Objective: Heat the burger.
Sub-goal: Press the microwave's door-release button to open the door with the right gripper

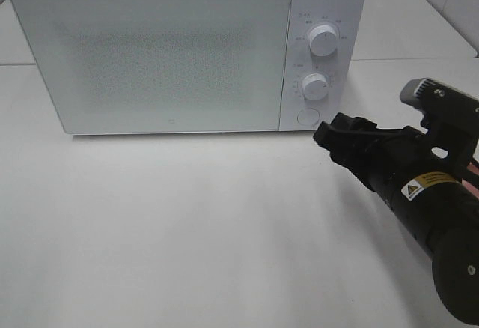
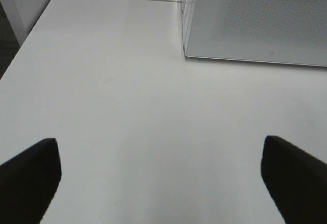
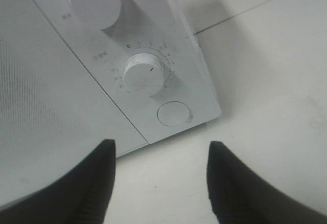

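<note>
The burger is out of view in every frame. A white microwave point(image 1: 172, 51) stands at the back of the table with its frosted door point(image 1: 150, 58) closed. My right gripper point(image 1: 323, 135) hovers just in front of the microwave's lower right corner, open, with nothing between its fingers. In the right wrist view the right gripper point(image 3: 161, 150) faces the round button point(image 3: 173, 114) below the lower knob point(image 3: 144, 74). My left gripper point(image 2: 159, 147) is wide open over bare table, off the microwave's point(image 2: 255, 19) front left corner.
The control panel carries an upper knob point(image 1: 323, 41), a lower knob point(image 1: 315, 87) and a round button point(image 1: 306, 116). The white table point(image 1: 187, 223) stretches in front of the microwave. Its left edge point(image 2: 20, 50) drops to a dark floor.
</note>
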`<state>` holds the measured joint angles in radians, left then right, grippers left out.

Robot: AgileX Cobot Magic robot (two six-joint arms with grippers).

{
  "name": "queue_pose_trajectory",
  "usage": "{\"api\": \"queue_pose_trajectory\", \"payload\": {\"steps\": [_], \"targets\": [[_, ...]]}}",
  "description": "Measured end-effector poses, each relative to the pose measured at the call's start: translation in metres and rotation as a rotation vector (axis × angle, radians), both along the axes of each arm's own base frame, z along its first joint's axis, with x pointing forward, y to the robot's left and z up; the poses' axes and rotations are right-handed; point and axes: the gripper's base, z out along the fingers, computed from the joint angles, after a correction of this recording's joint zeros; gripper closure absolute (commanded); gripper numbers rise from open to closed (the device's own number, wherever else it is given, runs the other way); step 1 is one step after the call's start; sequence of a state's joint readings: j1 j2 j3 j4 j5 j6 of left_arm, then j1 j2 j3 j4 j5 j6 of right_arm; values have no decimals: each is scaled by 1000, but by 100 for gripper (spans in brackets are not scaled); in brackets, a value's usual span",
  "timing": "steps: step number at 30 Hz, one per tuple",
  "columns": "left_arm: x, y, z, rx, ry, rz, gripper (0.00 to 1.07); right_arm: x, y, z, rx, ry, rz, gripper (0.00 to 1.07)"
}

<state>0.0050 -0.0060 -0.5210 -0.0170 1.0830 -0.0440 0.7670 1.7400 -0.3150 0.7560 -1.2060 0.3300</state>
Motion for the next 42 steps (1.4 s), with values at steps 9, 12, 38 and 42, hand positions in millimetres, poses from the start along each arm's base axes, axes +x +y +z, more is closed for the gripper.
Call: {"api": "queue_pose_trajectory", "payload": {"steps": [9,12,38,42], "targets": [[0,0,0,0,0,0,4,0,0,0,536,41,-161,88],[0,0,0,0,0,0,4,0,0,0,685,52,-205,96],[0,0,0,0,0,0,4,3,3,0,951,84,-309,107],[0,0,0,0,0,0,4,9,8,-3,943,85,-314,107]]}}
